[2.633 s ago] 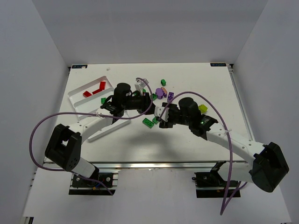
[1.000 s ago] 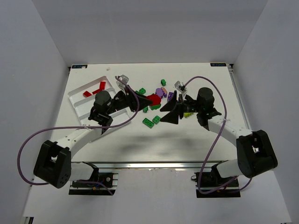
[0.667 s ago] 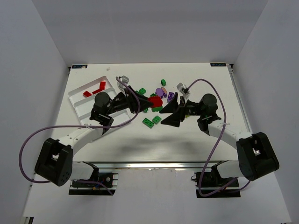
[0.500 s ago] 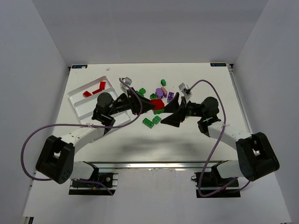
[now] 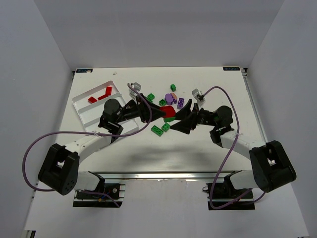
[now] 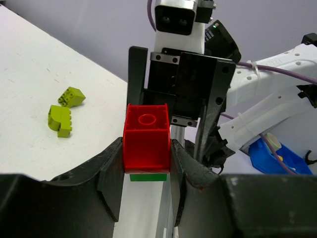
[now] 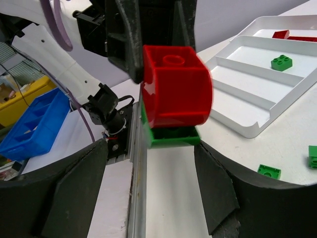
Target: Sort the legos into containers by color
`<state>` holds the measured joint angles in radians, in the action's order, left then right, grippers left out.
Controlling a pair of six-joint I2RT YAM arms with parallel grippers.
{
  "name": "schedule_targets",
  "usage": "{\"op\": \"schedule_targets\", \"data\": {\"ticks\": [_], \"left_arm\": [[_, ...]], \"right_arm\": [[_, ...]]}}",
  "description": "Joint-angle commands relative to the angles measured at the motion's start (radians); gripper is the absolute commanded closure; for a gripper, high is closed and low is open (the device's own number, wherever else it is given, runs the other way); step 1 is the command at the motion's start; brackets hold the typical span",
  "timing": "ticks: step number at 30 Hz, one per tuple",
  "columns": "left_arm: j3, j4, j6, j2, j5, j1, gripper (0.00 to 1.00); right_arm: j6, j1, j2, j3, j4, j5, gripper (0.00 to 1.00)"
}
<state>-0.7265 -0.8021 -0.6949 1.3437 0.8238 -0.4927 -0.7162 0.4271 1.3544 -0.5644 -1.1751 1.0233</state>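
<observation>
My left gripper (image 5: 165, 112) is shut on a red brick (image 6: 147, 138) with a green brick (image 6: 145, 177) stuck under it, held above the middle of the table. My right gripper (image 5: 179, 122) faces it, open, its fingers (image 7: 218, 191) on either side of the green brick (image 7: 171, 137) below the red brick (image 7: 176, 91). The white tray (image 5: 86, 111) lies at the far left with red bricks (image 5: 101, 94) in its back compartment and one green brick (image 7: 281, 62) in another. Loose green bricks (image 5: 157, 130), purple bricks (image 5: 170, 98) and a pinkish one (image 5: 174, 95) lie on the table.
Two yellow-green bricks (image 6: 62, 109) lie on the table behind the right arm. More green bricks (image 7: 267, 171) lie near the tray's front corner. A blue bin (image 7: 29, 126) and a yellow bin (image 7: 17, 99) stand off the table's near edge.
The left gripper has carried the red-and-green stack higher over the table's middle. The right gripper has swung round to face it and closed in, its open fingers now beside the stack.
</observation>
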Motion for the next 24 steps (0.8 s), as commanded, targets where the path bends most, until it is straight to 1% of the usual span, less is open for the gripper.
{"op": "schedule_targets", "data": {"ticks": [1,3,7,12,15,18,19,20,21,23,24], "left_arm": [[-0.001,-0.012,0.008,-0.015,0.034,-0.018,1.00],[0.001,-0.016,0.008,-0.018,0.034,-0.018,1.00],[0.006,-0.014,0.015,-0.029,0.026,-0.018,1.00],[0.001,-0.012,0.009,-0.020,0.034,-0.020,1.00],[-0.002,-0.012,0.009,-0.015,0.035,-0.021,1.00],[-0.001,-0.012,0.009,-0.012,0.037,-0.024,1.00],[-0.001,-0.012,0.009,-0.014,0.038,-0.024,1.00],[-0.002,-0.011,0.009,-0.014,0.038,-0.026,1.00],[-0.001,-0.012,0.009,-0.014,0.038,-0.026,1.00],[-0.002,-0.009,0.014,-0.015,0.038,-0.026,1.00],[-0.002,-0.003,0.018,-0.017,0.035,-0.026,1.00]], "right_arm": [[0.047,0.004,-0.020,-0.032,0.003,-0.040,0.25],[0.076,0.004,-0.014,-0.054,0.078,-0.045,0.25],[0.124,0.004,-0.008,-0.091,0.198,-0.054,0.31],[0.077,0.006,-0.018,-0.051,0.069,-0.049,0.28],[0.077,0.006,-0.024,-0.048,0.060,-0.048,0.33],[0.055,0.006,-0.015,-0.048,0.034,-0.031,0.42],[0.038,0.004,-0.008,-0.049,0.013,-0.025,0.50],[0.034,0.004,-0.003,-0.051,0.008,-0.014,0.55],[0.032,0.006,0.000,-0.057,0.006,-0.006,0.65],[0.023,0.006,0.011,-0.063,0.005,0.012,0.74],[0.018,0.004,0.015,-0.066,0.006,0.020,0.81]]}}
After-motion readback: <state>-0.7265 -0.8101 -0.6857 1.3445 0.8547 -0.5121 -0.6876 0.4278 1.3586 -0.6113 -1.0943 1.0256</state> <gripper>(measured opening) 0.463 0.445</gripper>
